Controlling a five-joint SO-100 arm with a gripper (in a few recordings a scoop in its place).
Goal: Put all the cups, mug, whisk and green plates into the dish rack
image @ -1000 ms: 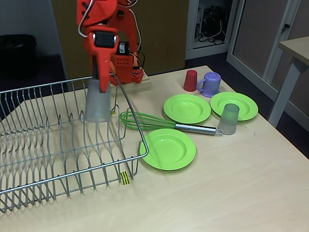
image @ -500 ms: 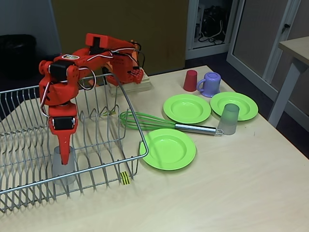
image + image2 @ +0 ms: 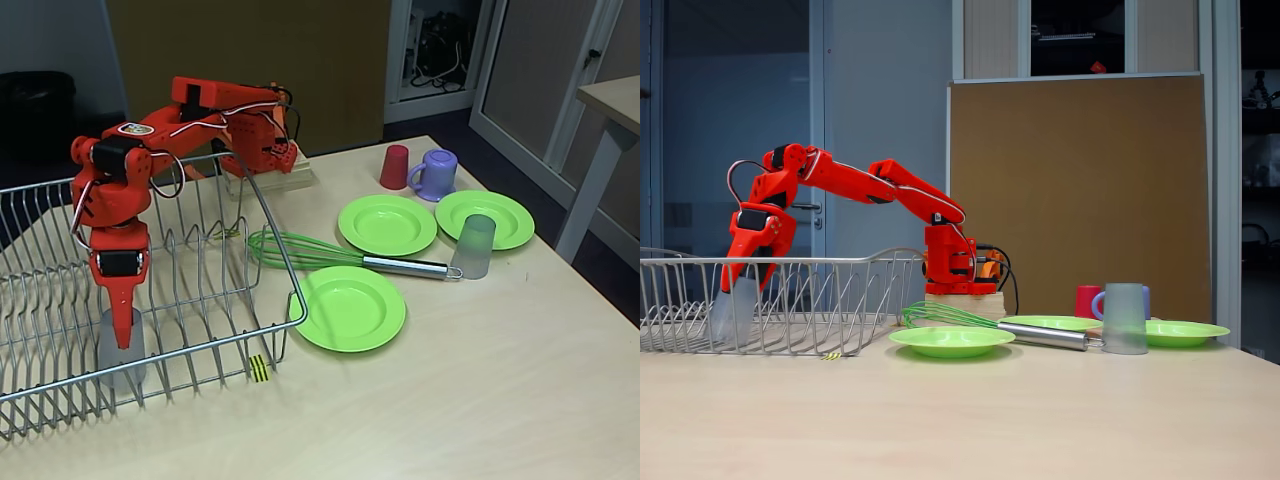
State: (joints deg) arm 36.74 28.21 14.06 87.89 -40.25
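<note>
Orange plastic, my claw [image 3: 122, 335] pointed straight down inside the silver wire dish rack [image 3: 60, 300], pinching the rim of a frosted grey plastic tumbler [image 3: 120, 348] that leaned at a tilt near the rack's near edge, left of its yellow-black striped tag [image 3: 259, 368]. In a fixed view the same tumbler [image 3: 734, 312] sat low behind the rack wires. To the right on the pale wooden table [image 3: 450, 400] lay the green-wired whisk with a steel handle [image 3: 340, 255] between three round lime-green plates [image 3: 350, 307]. A second grey tumbler [image 3: 473, 246] stood by the whisk's handle end. Farther back, the small red cup [image 3: 394, 167] and lilac handled mug [image 3: 435, 174] stood side by side.
</note>
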